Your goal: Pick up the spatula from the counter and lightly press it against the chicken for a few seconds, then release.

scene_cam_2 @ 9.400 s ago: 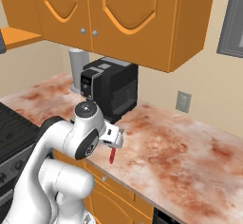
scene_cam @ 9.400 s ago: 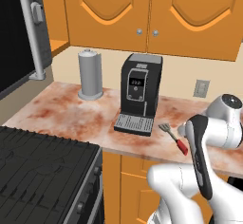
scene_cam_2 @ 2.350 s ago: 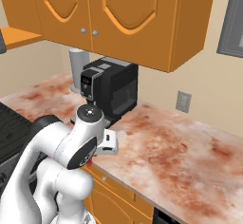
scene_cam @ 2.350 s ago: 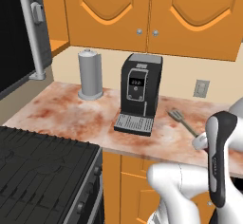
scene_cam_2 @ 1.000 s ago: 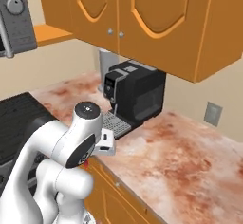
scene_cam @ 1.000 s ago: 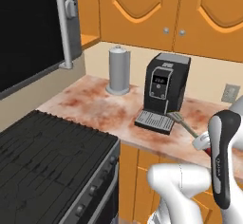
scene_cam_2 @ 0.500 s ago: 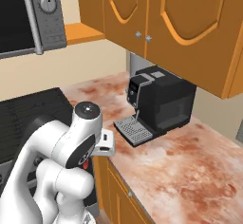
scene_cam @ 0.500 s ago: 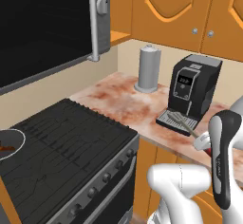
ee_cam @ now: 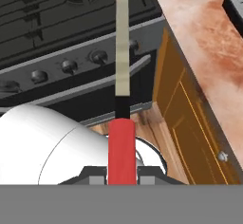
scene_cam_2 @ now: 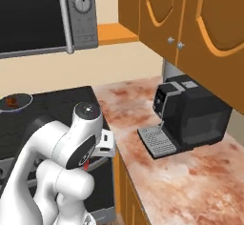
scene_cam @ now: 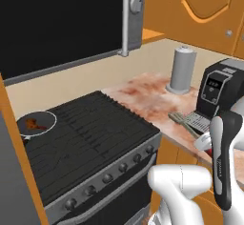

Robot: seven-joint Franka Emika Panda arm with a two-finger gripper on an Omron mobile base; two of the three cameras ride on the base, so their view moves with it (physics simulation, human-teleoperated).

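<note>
Hand view: gripper [ee_cam: 122, 176] clamped narrow on the red handle of the spatula [ee_cam: 121, 66], shaft pointing over the stove [ee_cam: 71, 9]. Step 1 (pickup) judged done, carry in hand. Step 2 calls for reaching the chicken [scene_cam: 34, 123] in the pan [scene_cam: 53, 120], well apart, then a light press.

Views carried left along the mottled reddish tabletop [scene_cam: 145, 97], black stove [scene_cam: 90, 133] and brown chicken piece [scene_cam: 32, 122] now in sight, red-handled spatula [ee_cam: 121, 66] lifted off that tabletop, now clamped between the fingers [ee_cam: 147, 175]
</note>
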